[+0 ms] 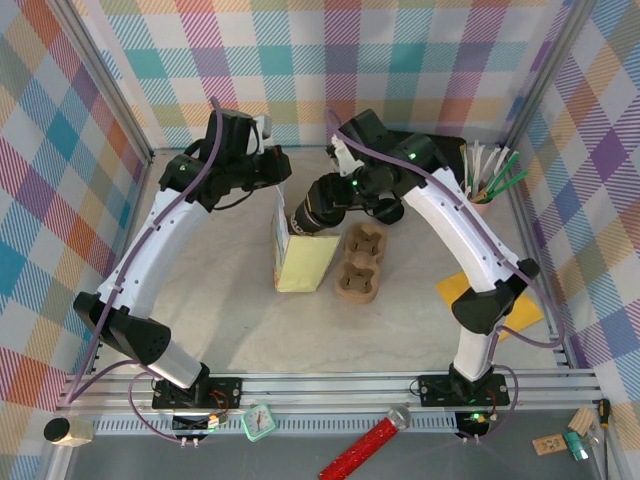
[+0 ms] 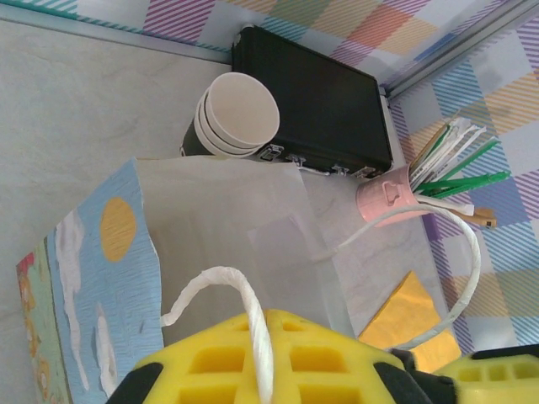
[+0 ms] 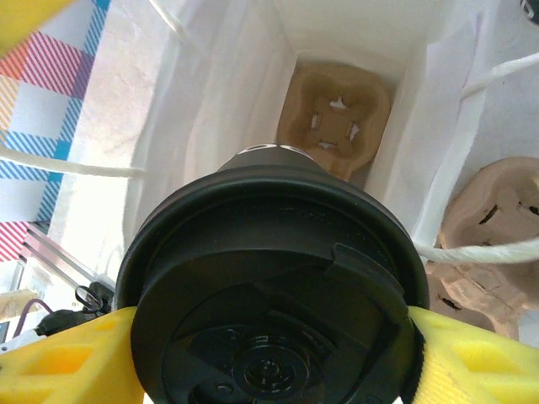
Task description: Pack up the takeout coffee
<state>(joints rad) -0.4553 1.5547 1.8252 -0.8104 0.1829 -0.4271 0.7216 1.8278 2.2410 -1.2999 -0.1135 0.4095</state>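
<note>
Right jaws, partly spread, grip takeout coffee (image 3: 269, 286) at mouth of bag (image 3: 210, 109); left jaws closed on handle (image 2: 253, 303). Remaining: seat cup in carrier (image 3: 337, 118).

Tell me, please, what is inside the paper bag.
A brown cardboard cup carrier lies at the bottom of the paper bag. The takeout coffee, held in the right pincer at the bag's mouth, covers the near part of its floor.

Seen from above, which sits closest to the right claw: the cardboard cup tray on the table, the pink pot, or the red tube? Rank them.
From the right claw:
1. cardboard cup tray, mid-table, nearest.
2. pink pot, back right corner.
3. red tube, front edge, farthest.
</note>
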